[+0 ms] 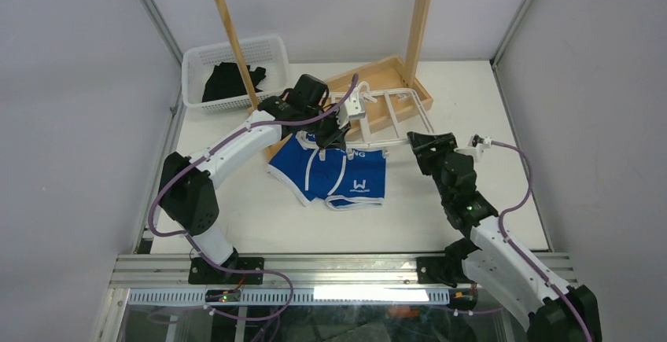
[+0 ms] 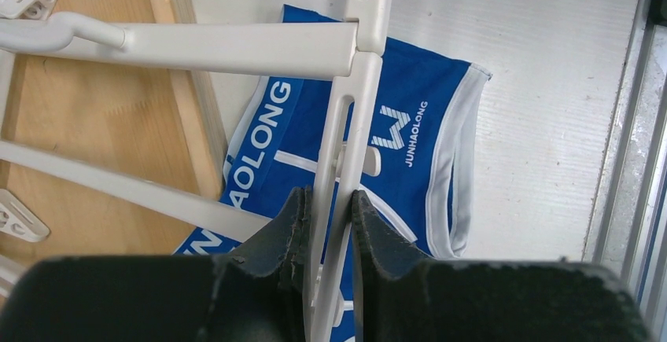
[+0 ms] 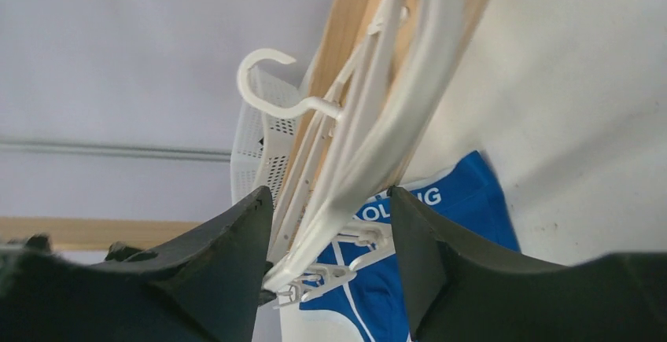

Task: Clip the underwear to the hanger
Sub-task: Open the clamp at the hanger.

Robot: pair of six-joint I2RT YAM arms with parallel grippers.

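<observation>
Jaws of the left gripper (image 2: 329, 200) are drawn in narrow, pinching a thin white crossbar of the hanger (image 1: 393, 110) from both sides. On the right gripper (image 3: 330, 200) the jaws stand wide, one either side of the hanger's rounded outer rim; whether either finger touches the plastic, I cannot tell. The hanger sits tilted between the two arms, its far end over the wooden base (image 1: 377, 75) of the rack (image 1: 421, 20). The underwear (image 1: 346, 173) lies flat on the table (image 1: 441, 233) just below the hanger's near edge, with its lettered waistband under the frame. A basket (image 1: 197, 67) at far left holds a black garment (image 1: 228, 81).
</observation>
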